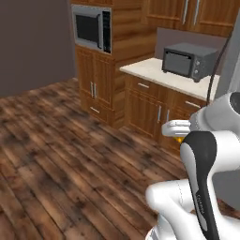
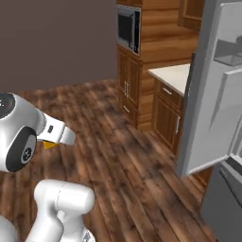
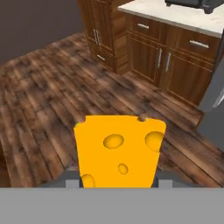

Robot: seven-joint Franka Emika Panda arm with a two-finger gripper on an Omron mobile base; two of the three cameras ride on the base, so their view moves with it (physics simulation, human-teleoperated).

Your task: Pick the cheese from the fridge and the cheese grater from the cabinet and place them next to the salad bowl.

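Left base view: the hand (image 1: pixel 180 133) hangs in front of the lower drawers under the counter (image 1: pixel 154 70), below the toaster oven (image 1: pixel 190 60). A small orange patch of the cheese (image 1: pixel 181 138) shows under it.

Right base view: the hand (image 2: pixel 59 138) points toward the open fridge (image 2: pixel 208 94), well apart from it, above the wooden floor (image 2: pixel 118 156). A yellow corner of the cheese (image 2: pixel 48 145) protrudes beneath it.

Hand view: the cheese (image 3: pixel 118 151) sits between the fingertips (image 3: pixel 72 183), clamped on its two flat sides. Judged handling: light, firm, slightly waxy, so it may slip. Grip across the flat faces near the thick end, with moderate force to avoid denting. The hand is narrowly closed, grasping the cheese.
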